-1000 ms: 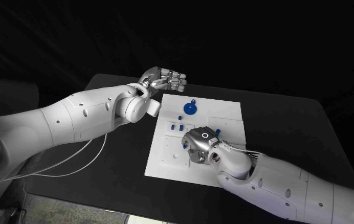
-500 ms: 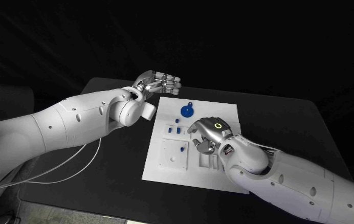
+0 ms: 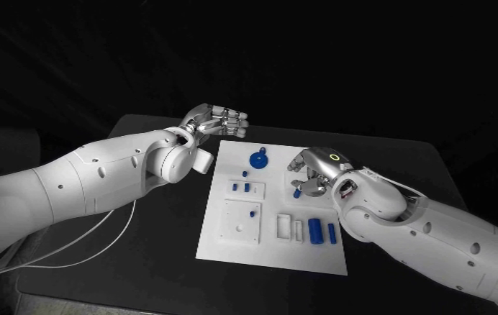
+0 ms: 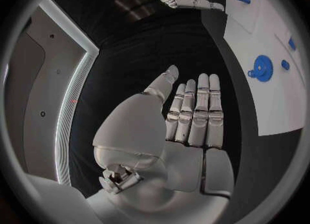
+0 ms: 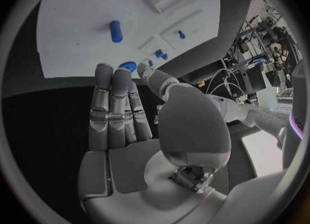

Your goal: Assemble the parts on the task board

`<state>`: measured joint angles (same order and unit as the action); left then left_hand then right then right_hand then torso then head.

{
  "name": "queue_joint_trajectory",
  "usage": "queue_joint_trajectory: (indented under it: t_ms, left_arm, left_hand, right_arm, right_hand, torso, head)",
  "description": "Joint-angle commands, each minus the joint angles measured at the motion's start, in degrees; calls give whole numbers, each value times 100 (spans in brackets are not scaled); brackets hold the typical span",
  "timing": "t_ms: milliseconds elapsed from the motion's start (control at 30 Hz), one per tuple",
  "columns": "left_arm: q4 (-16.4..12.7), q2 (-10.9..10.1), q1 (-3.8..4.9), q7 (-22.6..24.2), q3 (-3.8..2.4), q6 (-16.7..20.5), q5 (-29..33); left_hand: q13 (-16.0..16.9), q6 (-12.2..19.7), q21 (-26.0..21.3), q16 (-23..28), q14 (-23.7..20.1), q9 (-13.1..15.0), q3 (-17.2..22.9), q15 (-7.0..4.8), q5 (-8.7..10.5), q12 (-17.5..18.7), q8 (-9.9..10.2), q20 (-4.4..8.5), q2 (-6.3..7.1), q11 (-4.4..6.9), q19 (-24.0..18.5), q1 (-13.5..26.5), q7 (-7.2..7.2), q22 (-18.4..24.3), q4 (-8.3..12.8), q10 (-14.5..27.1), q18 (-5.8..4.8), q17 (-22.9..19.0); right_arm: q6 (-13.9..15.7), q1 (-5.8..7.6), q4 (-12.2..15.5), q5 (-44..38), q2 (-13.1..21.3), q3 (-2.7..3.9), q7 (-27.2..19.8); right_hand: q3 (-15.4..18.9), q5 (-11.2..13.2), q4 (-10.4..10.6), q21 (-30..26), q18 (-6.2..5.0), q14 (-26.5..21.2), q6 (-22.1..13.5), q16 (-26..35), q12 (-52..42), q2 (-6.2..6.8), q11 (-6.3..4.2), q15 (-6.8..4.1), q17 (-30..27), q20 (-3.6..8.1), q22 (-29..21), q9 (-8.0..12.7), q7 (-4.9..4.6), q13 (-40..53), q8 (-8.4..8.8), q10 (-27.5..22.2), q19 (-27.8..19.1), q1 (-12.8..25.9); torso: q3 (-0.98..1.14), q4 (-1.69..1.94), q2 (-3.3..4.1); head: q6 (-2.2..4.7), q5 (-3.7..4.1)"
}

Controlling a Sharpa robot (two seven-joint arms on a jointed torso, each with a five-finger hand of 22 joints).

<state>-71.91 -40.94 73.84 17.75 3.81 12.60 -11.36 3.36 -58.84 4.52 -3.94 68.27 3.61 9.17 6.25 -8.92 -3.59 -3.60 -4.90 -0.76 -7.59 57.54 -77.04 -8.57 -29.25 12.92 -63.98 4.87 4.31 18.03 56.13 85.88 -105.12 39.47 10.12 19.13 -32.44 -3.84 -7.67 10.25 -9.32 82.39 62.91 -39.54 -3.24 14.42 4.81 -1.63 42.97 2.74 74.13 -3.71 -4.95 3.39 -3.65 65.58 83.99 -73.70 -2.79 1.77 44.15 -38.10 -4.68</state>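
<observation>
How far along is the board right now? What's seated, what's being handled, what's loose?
Judging by how things lie: small blue pegs look stood in the board, and the gear sits near its far edge. The right hand hovers over the board by a small blue piece; whether it holds anything I cannot tell. The left hand is off the board, empty. Two blue cylinders lie loose.

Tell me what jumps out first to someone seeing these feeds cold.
The white task board in the middle of the black table, dotted with small blue parts; the blue gear near its far edge stands out. The right hand is above the board's right side, and the left hand beyond its far-left corner.
</observation>
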Motion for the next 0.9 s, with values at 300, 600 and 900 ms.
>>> queue_joint_trajectory:
  t_ms: [300,600,900]
  left_arm:
    - [-14,5,6,58,-4,-105,43]
    - [-4,-2,6,53,-4,-115,43]
    - [0,3,6,39,-4,-122,43]
  left_hand:
    - [-2,32,31,16,-35,3,-6,-9,14,6,-3,-14,25,3,20,-12,1,5,-36,46,-65,9]
    - [-2,30,41,17,-30,4,-16,-9,20,5,-6,-12,20,4,28,-4,2,65,-46,44,-70,11]
    - [-2,30,41,17,-30,4,-16,-9,20,5,-6,-12,20,4,28,-4,2,65,-46,44,-70,11]
  right_arm:
    - [-948,-17,-339,128,-125,11,-126]
    - [-1091,-53,-458,150,-180,-5,-169]
    - [-1135,-63,-559,30,-237,-79,-166]
  right_hand:
    - [795,86,82,-207,77,-14,-226,13,-14,-150,6,44,-48,-53,-110,7,76,4,6,-83,59,-92]
    - [906,71,125,-250,86,-12,-236,7,-15,-208,-3,41,-55,-50,-121,7,65,5,7,-38,80,-110]
    - [24,90,-19,-218,122,-9,-51,-18,-12,-151,-63,-19,-28,17,23,6,-5,2,9,241,91,-31]
  torso:
    - [-3,30,9]
    - [1,12,7]
    - [0,18,7]
  head:
    - [-25,9]
    - [-48,-12]
    - [-55,-6]
